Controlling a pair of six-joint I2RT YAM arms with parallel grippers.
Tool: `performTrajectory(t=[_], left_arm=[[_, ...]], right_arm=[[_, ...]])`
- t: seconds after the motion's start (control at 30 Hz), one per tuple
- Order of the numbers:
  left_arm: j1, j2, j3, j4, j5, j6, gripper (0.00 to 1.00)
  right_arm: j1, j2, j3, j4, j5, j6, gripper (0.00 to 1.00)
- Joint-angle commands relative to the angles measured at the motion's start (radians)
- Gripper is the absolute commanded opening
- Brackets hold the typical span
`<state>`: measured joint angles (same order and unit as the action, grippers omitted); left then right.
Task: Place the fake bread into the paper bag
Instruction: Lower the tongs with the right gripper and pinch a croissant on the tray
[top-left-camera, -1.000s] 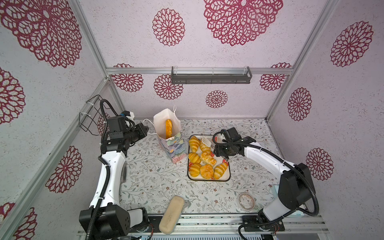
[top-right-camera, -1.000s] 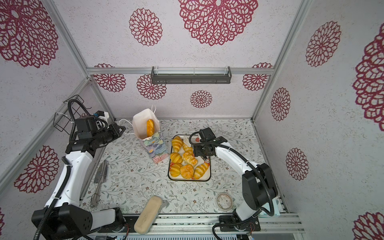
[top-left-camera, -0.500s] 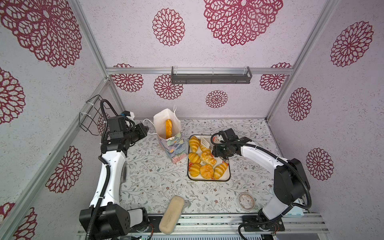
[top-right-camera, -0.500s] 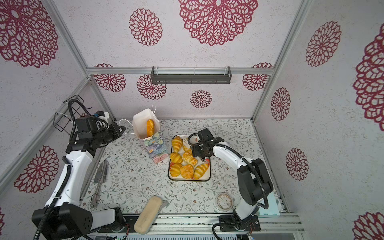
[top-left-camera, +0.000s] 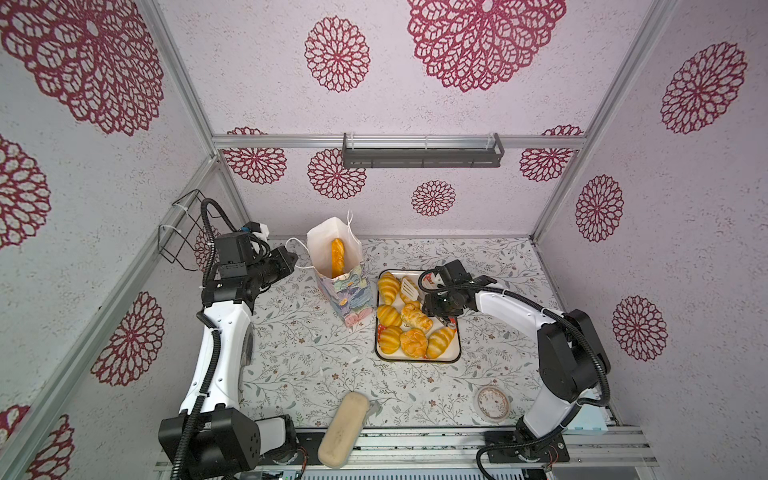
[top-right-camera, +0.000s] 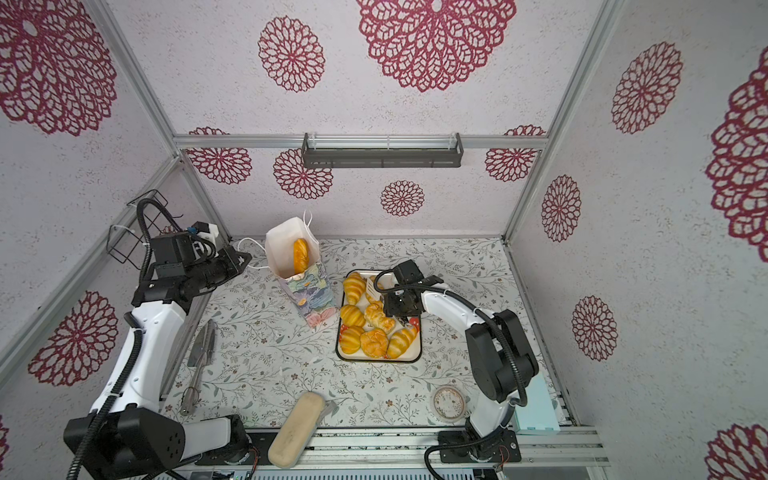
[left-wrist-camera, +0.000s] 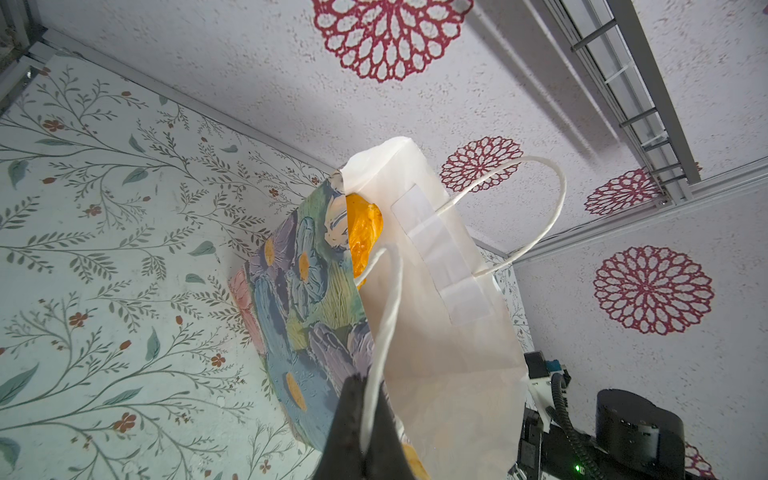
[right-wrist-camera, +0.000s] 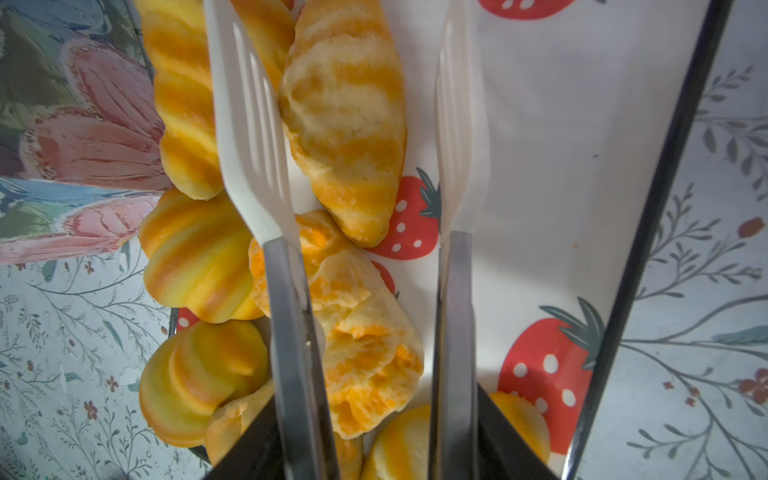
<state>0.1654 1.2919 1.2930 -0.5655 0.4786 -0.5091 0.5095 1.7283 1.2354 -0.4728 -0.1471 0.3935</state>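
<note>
Entry: right end effector (top-left-camera: 438, 307) grasping tongs (right-wrist-camera: 249, 158). We log it moved nearer over tray (top-left-camera: 457, 357), blades narrowing astride croissant (right-wrist-camera: 345, 116) (pickup imminent, we judge).
Left end effector (left-wrist-camera: 365, 419) clenched on handle (left-wrist-camera: 386, 311) of paper bag (top-left-camera: 349, 295), just left of tray.
Loaf (top-left-camera: 337, 257) inside bag; remaining fake bread (top-left-camera: 411, 340) on tray.

Floral table (top-left-camera: 299, 353): paper bag (top-left-camera: 347, 291), tray (top-left-camera: 455, 353), beige block (top-left-camera: 344, 430), perhaps tape roll (top-left-camera: 479, 402).

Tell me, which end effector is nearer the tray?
The right. The right end effector hangs over the tray, holding tongs; the left end effector sits beyond the paper bag, pinching its cord handle.
</note>
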Motion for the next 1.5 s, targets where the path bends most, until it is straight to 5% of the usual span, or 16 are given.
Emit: performTrajectory(t=[0.0, 1.47], left_arm=[[0.000, 0.007, -0.003, -0.003, -0.007, 0.000, 0.00], [-0.001, 0.014, -0.006, 0.004, 0.003, -0.007, 0.00]], right_arm=[[0.005, -0.003, 0.013, 0.030, -0.023, 0.011, 0.57], [-0.019, -0.118, 0.012, -0.042, 0.071, -0.025, 0.38]])
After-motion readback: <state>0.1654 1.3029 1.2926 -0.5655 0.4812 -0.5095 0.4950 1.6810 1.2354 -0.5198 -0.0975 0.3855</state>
